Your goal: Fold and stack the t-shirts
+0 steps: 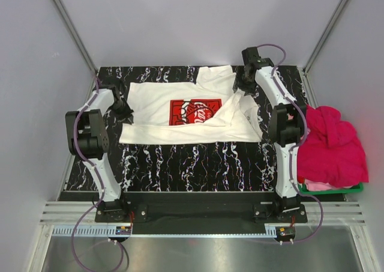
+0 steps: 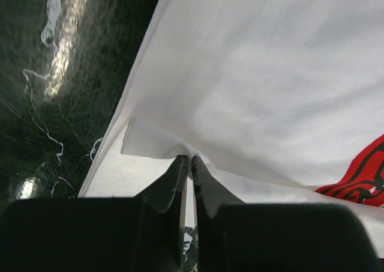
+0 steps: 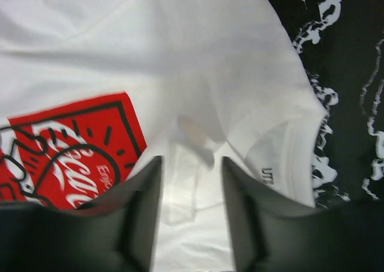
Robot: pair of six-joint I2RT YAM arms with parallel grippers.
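The white t-shirt (image 1: 180,113) is soft, matt cloth, lightly creased, and its red print (image 1: 195,111) looks flatter and smoother than the weave around it. The heaped pink shirts (image 1: 333,146) are matt cloth too, lying in a green basket (image 1: 336,190) of smooth plastic. The desk (image 1: 198,164) has a black, white-veined marble-look top with a glossy sheen

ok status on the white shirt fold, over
Left gripper shut on edge of white t-shirt. Right gripper open above its collar. Near side folded in. Pink t-shirts heaped on green basket, out of the way.
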